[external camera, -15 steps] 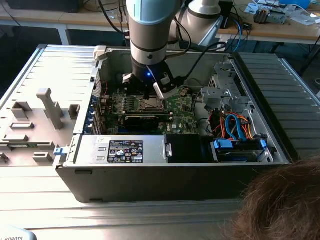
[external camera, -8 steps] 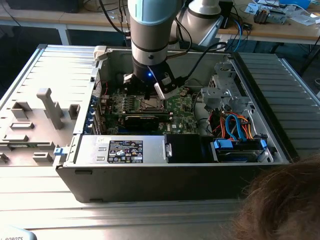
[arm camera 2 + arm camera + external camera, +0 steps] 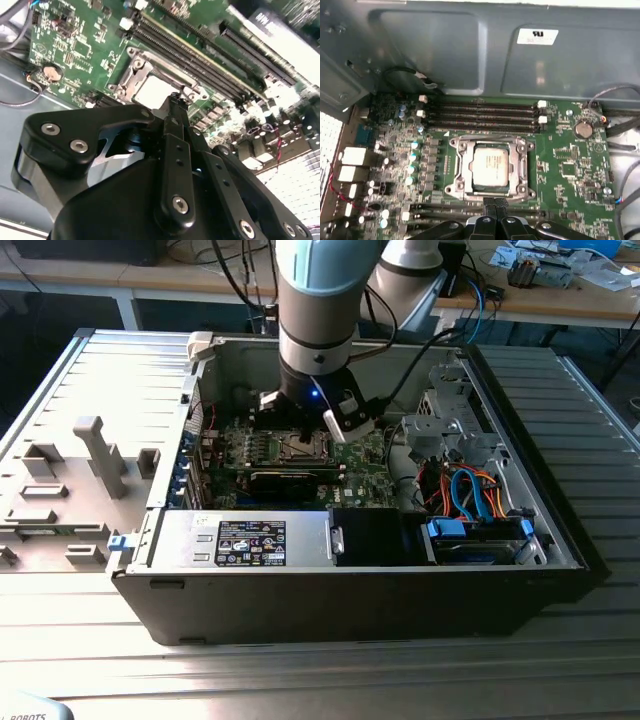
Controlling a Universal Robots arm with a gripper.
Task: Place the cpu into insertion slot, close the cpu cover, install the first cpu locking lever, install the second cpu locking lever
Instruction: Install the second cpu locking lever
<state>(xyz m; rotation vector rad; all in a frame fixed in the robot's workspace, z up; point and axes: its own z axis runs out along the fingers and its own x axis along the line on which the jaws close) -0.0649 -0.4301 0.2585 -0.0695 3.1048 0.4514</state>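
Just under the end effector (image 3: 490, 205) sits the cpu (image 3: 490, 165), a flat silver square lying in the insertion slot (image 3: 491, 192) on the green board (image 3: 570, 165). In both wrist views the two black fingers are pressed together at their tips with nothing between them, so the end effector is clenched and holds no thing. Its tips hang in the air a few centimetres above the slot, clear of the metal there.

The cpu cover (image 3: 461, 165) looks like it is down flat around the chip, with the chip showing through its big window. I judge the chip step done and the cover shut. The thin locking levers run along the sides of the slot, but I cannot tell if they are hooked.

Past the slot, on the far side from the end effector, lie four long black memory slots (image 3: 482, 116), side by side. Behind them stands the grey wall of the computer case (image 3: 470, 55). In the exterior view the arm (image 3: 316, 310) reaches straight down into the open case, which rests on a grey metal desk (image 3: 300, 680).
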